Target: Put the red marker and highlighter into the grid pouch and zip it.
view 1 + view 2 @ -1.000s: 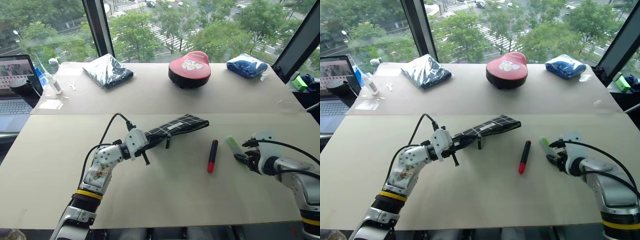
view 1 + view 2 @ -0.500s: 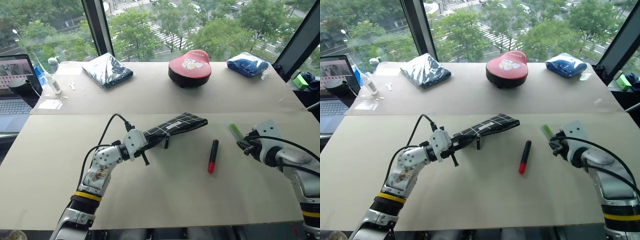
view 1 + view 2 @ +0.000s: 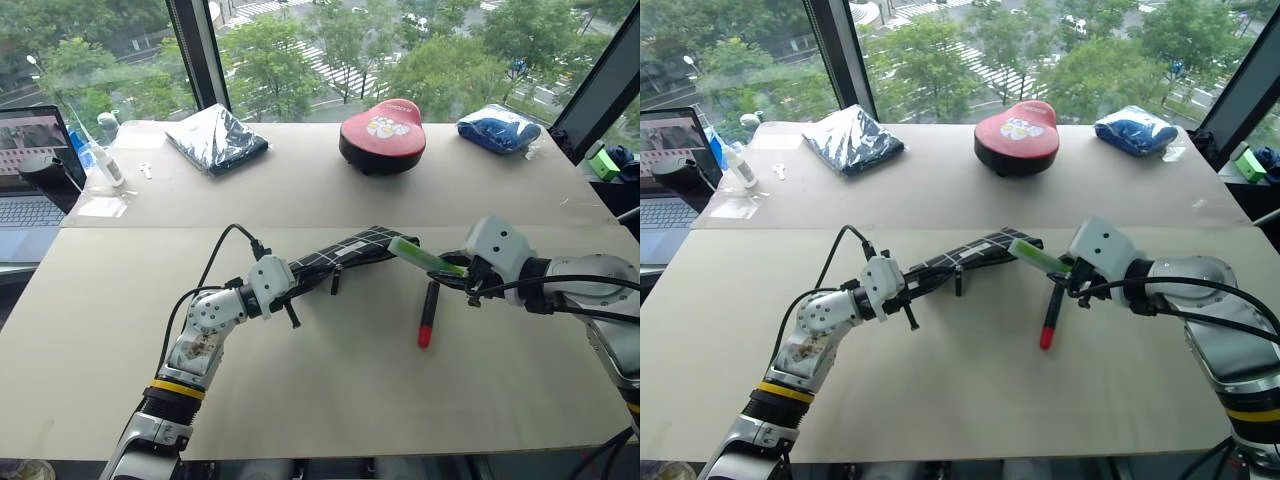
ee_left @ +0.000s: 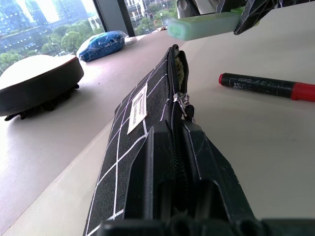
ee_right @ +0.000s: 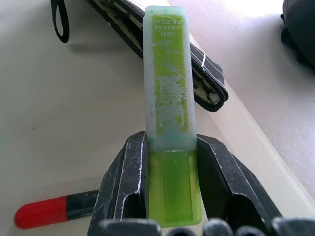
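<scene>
the left gripper (image 3: 300,281) is clamped on one end of the pouch (image 3: 345,256), fingers (image 4: 206,162) pinched tight on either side of the zipper edge, holding the pouch on its edge with the zipper side up, over the middle of the table (image 3: 330,400). the far end of the pouch stretches toward the right edge of the table, and the zipper is open there, showing a slit with a pale lining in the left wrist view. a white label sits on the pouch's side, and its black pull strap (image 3: 335,283) hangs down from the zipper near the middle of its length.

the right gripper (image 3: 452,276) grips the highlighter (image 3: 423,257) by its bright green cap, its two fingers (image 5: 125,189) partly closed against either side. the paler body end sticks out past the fingers toward the open end of the pouch, raised off the table. in the head views the body's tip lies just beside the pouch's far end; whether they touch cannot be told.

the marker (image 3: 428,313) lies flat on the table below the highlighter, between the pouch's end and the near edge, black half toward the far edge and red half toward the near edge, free of both grippers.

along the far edge sit a dark wrapped bundle (image 3: 215,138), a red case (image 3: 381,128) and a blue bundle (image 3: 499,127). a laptop (image 3: 30,170) stands off the left edge.
</scene>
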